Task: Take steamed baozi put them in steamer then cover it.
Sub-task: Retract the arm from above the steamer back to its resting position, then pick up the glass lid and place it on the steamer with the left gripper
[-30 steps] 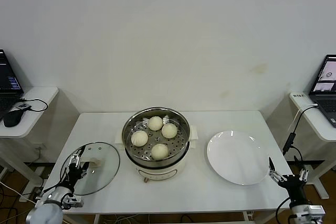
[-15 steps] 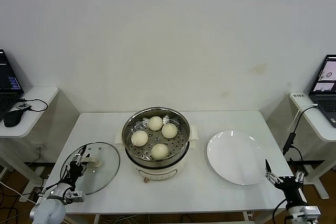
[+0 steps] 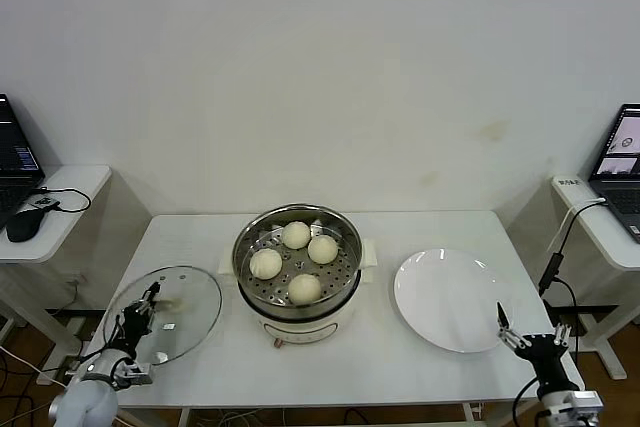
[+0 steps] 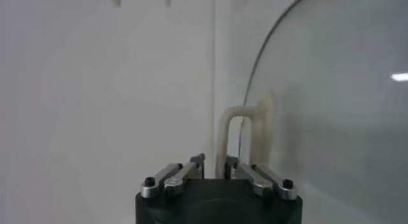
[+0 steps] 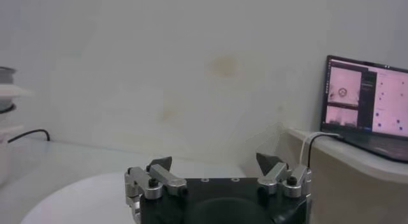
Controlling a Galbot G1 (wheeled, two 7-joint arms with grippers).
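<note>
Four cream-white baozi [image 3: 295, 235] lie on the perforated tray inside the shiny steamer [image 3: 241, 259] at the middle of the table. The glass cover [image 3: 178, 309] is at the front left, tilted up off the table. My left gripper [image 3: 138, 323] is shut on its cream-white bar handle. In the left wrist view the handle [image 4: 245, 124] runs down between my left gripper's [image 4: 215, 160] fingers, with the glass [image 4: 331, 117] beside it. My right gripper [image 3: 524, 341] is open and empty at the table's front right corner, beside the plate; its wrist view shows it [image 5: 213, 161] wide open.
An empty white plate [image 3: 450, 299] lies right of the steamer and shows in the right wrist view [image 5: 70, 196]. Side tables with laptops stand at the far left [image 3: 15, 152] and far right [image 3: 622, 157]. A cable [image 3: 556, 247] hangs by the table's right edge.
My left gripper has drawn the cover a little left and tilted it up off the table. My right gripper has shifted slightly left and lower.
</note>
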